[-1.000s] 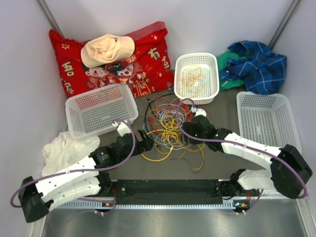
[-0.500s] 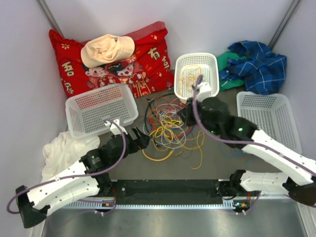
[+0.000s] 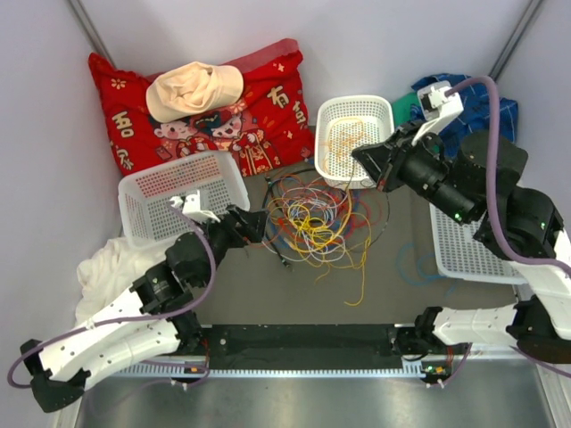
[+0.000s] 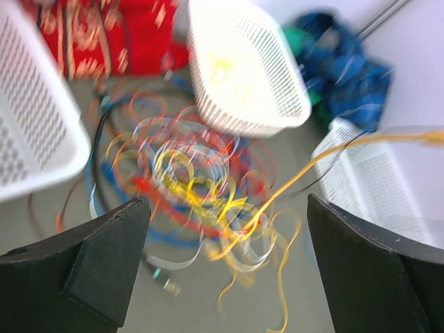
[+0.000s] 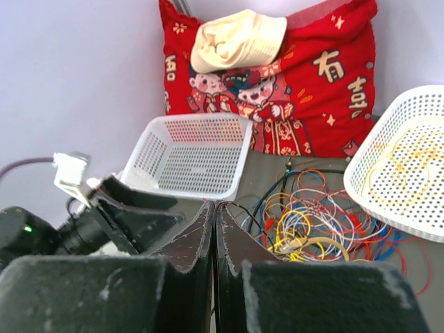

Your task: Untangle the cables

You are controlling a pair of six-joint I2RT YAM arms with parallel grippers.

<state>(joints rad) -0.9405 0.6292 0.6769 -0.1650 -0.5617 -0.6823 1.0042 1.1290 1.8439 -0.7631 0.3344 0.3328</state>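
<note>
Now the right tool (image 3: 364,163), pinched shut on an orange strand (image 4: 333,149), is being raised off the cables (image 3: 312,223) heaped beside the small basket (image 3: 390,134), freeing it; the left tool (image 3: 250,225) is being held agape, empty.

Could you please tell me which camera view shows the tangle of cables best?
The top external view: there the cables show whole and sharp. The left wrist view shows them blurred; the right wrist view shows them sharp, but only part of the tangle.
</note>
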